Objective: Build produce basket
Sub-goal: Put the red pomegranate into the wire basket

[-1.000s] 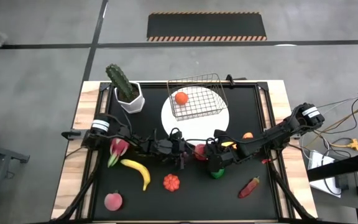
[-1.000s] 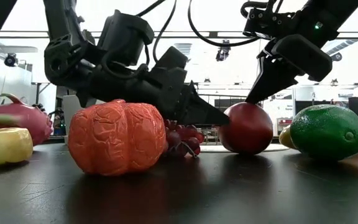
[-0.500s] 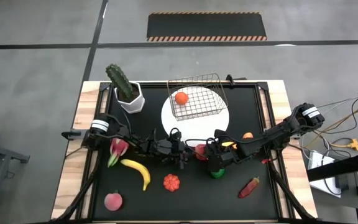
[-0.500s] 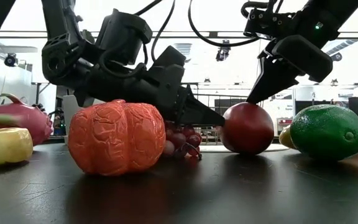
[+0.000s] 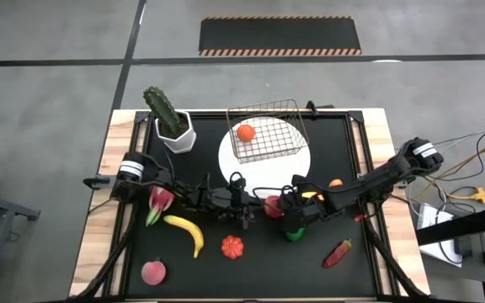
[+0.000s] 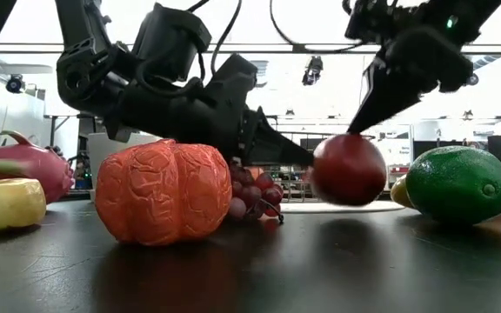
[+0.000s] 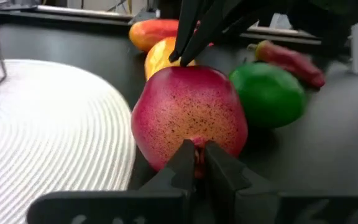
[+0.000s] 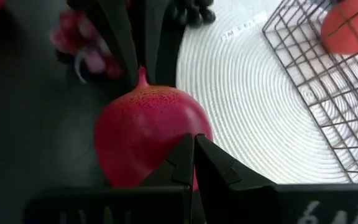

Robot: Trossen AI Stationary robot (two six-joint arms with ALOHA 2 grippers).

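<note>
A red speckled fruit (image 5: 272, 204) hangs just above the black table, between both grippers. My left gripper (image 5: 259, 204) reaches it from the table's left and is shut on it. My right gripper (image 5: 279, 200) comes down on it from the right, also shut. The wire basket (image 5: 266, 130) stands tilted on a white round mat (image 5: 293, 160) at the far middle, with an orange fruit (image 5: 245, 132) inside. Purple grapes (image 6: 255, 191) lie under the left gripper. A green lime (image 5: 293, 233) and a yellow piece (image 5: 310, 195) lie beside the right gripper. My left gripper pinches the small pointed nub (image 7: 197, 154) on the fruit's side between its two fingertips. The fingers come in nearly level from the table's left. The fruit hangs clear of the table. My right gripper's shut fingertips (image 6: 361, 122) meet the fruit's top (image 7: 180, 62), slanting down from the right. The fingers themselves hide what they pinch there.
A cactus in a white pot (image 5: 173, 124) stands at the far left. A dragon fruit (image 5: 158, 202), banana (image 5: 188, 233), orange pumpkin (image 5: 232, 247) and peach (image 5: 152, 272) lie near left. A red chili (image 5: 337, 252) lies near right and an orange piece (image 5: 335, 183) farther back.
My left gripper has shut on the fruit's nub. The red fruit, which rested on the table, has risen a little and now hangs clear of it, with my right gripper going up along with it.
</note>
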